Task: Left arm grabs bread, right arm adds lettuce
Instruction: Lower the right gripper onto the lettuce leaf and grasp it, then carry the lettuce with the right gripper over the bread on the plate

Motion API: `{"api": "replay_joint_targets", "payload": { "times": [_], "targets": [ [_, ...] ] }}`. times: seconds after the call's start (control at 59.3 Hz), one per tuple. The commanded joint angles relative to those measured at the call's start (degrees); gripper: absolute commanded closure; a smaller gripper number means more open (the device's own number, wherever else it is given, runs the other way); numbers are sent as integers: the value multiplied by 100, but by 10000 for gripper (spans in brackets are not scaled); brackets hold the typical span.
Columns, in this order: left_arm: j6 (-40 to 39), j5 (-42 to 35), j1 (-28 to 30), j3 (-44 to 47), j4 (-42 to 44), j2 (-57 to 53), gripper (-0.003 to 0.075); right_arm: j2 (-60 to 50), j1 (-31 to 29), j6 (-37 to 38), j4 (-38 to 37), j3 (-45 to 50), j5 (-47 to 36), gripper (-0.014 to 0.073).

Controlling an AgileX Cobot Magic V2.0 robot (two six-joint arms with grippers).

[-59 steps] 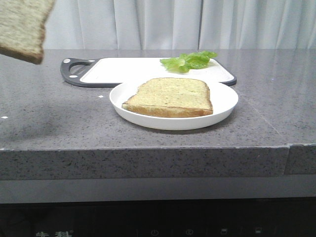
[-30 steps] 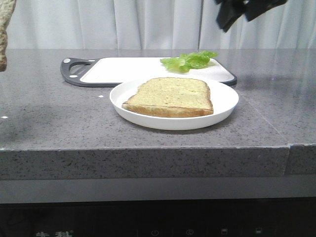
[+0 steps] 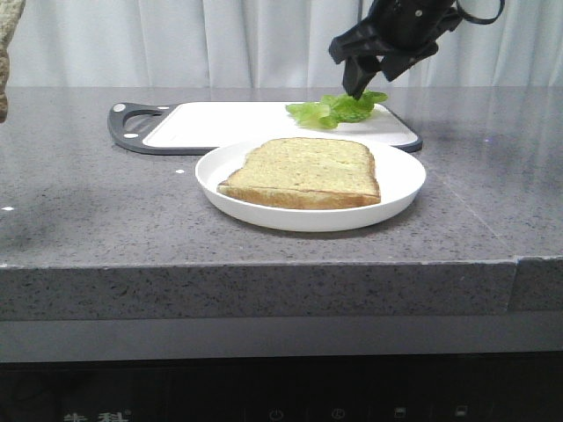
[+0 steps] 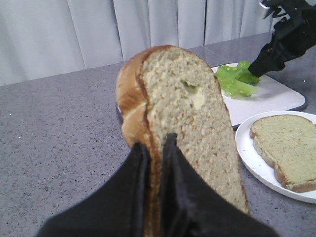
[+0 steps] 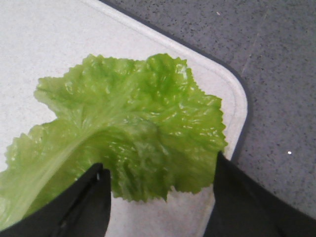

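My left gripper (image 4: 155, 148) is shut on the bread (image 4: 187, 113) and holds it upright in the air at the far left; only its edge (image 3: 7, 35) shows in the front view. The lettuce (image 3: 339, 107) lies on the right end of the white cutting board (image 3: 229, 123). My right gripper (image 3: 361, 86) is open just above the lettuce. In the right wrist view the leaf (image 5: 128, 128) lies between its spread fingers (image 5: 158, 170). The matching second slice (image 3: 303, 171) lies flat on the white plate (image 3: 400, 189).
The cutting board has a dark rim and a handle (image 3: 132, 123) at its left end. The plate stands in front of the board, near the counter's front edge (image 3: 264, 264). A white curtain (image 3: 264, 40) hangs behind the counter.
The right arm has come in from the upper right and lowered over the lettuce. The left arm's bread has moved left, almost out of the front view.
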Motion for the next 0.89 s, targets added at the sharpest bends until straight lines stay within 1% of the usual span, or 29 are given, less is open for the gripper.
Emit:
{"api": "replay_joint_targets", "payload": {
  "times": [0.0,0.169,0.219,0.27,0.371,0.422,0.456,0.506,0.523,0.591,0.726,0.877],
  "targets": [
    [-65,-337,-8,-165,129,-13,741,-228,-7,-91,-71,-292,-266,120],
    [-65,-337,-8,-165,129,-13,741,-71,-7,-229,-71,-297,-343,124],
    [-65,-337,-8,-165,129,-13,741,-30,-7,-242,-71,-297,-367,151],
    [-65,-337,-8,-165,129,-13,741,-21,-7,-242,-71,-297,-367,209],
    [-68,-337,-8,-165,129,-13,741,-15,-7,-242,-71,-297,-355,398],
    [-68,-337,-8,-165,129,-13,741,-15,-7,-242,-71,-297,-355,526],
    [-68,-337,-8,-165,129,-13,741,-22,-7,-242,-71,-297,-355,596],
    [-68,-337,-8,-165,129,-13,741,-37,-7,-242,-71,-297,-335,661],
    [-68,-337,-8,-165,129,-13,741,-42,-7,-242,-71,-297,-318,669],
    [-78,-337,-8,-165,129,-13,741,-82,-7,-242,-71,-297,-278,651],
    [-78,-337,-8,-165,129,-13,741,-254,-7,-242,-60,-297,-216,655],
    [-78,-337,-8,-165,129,-13,741,-597,-7,-242,264,-267,-151,655]
  ]
}}
